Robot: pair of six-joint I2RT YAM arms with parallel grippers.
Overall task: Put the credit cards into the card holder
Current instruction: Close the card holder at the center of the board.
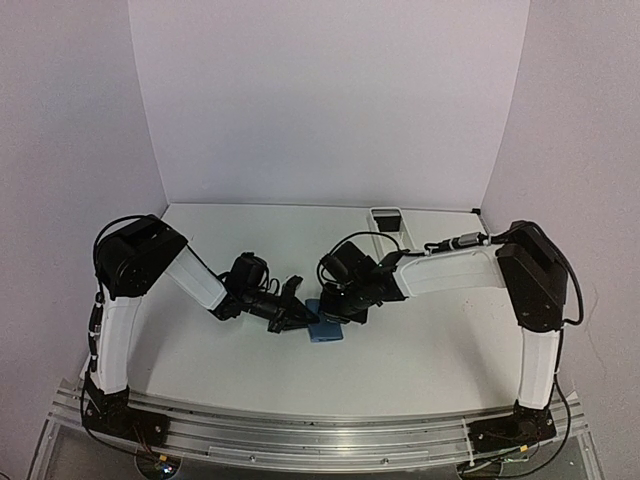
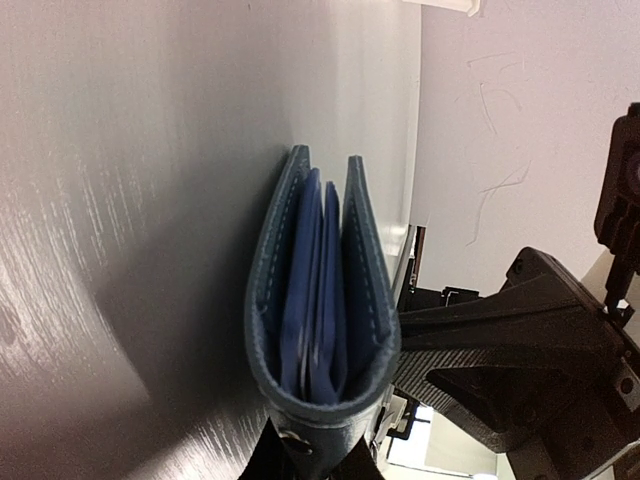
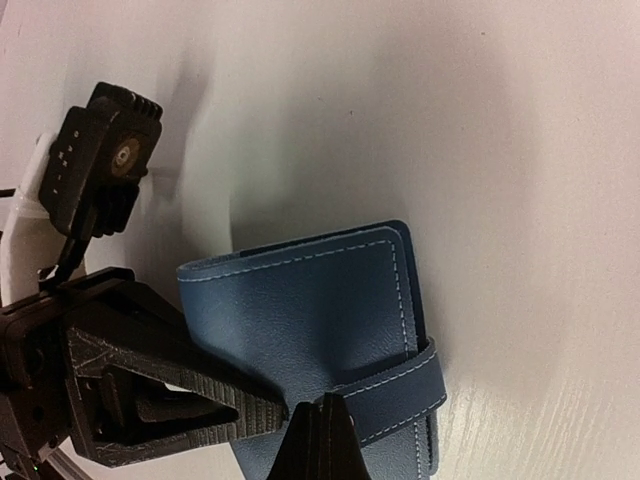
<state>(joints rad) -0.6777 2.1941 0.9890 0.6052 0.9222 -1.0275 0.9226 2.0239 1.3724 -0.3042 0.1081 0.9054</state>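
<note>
The blue card holder (image 1: 325, 330) lies near the table's middle, between both grippers. In the right wrist view it (image 3: 300, 310) is folded shut with its snap tab (image 3: 400, 385) wrapped over the edge. My left gripper (image 1: 296, 316) is shut on its spine side; in the left wrist view the holder (image 2: 320, 290) shows edge-on, with lighter blue leaves inside. My right gripper (image 3: 322, 445) is shut, its tips resting on the tab's end. No loose credit cards are in view. I cannot tell whether any sit between the leaves.
A long white tray (image 1: 386, 218) with something dark in it stands at the table's back edge. Its corner shows in the left wrist view (image 2: 445, 5). White walls enclose the table on three sides.
</note>
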